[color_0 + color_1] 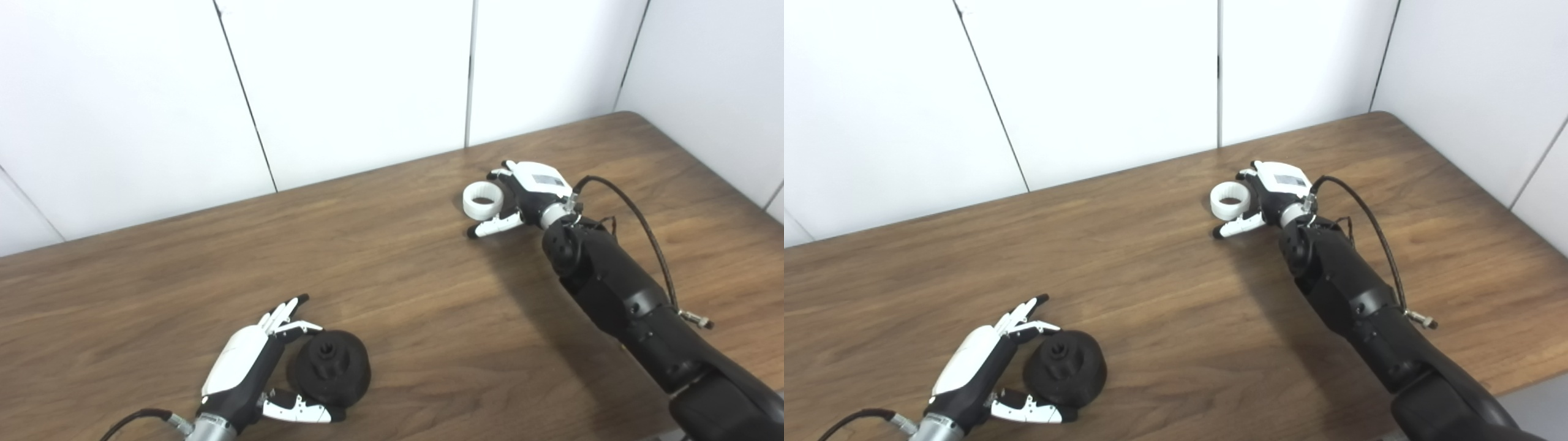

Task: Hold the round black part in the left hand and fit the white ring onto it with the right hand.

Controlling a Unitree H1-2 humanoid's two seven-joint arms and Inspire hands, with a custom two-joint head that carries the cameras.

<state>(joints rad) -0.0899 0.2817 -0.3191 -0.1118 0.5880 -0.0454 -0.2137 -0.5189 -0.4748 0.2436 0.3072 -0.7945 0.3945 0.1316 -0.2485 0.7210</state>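
Beside the spread right hand (528, 195) lies the white ring (482, 200).

Bright, even light is filling both head views, seemingly coming from overhead. The white wall panels (355, 79) are reading almost blown out, with little texture showing. The wooden tabletop (398, 294) is showing its grain clearly and is giving off no strong glare, only a mild paler sheen toward the far right corner. Soft, diffuse shadows are lying on the wood to the left of the right arm (618, 294) and just beneath the round black part (331, 367), whose dark surface is losing detail. Fine edges are looking slightly soft. Straight panel seams are leaning outward.
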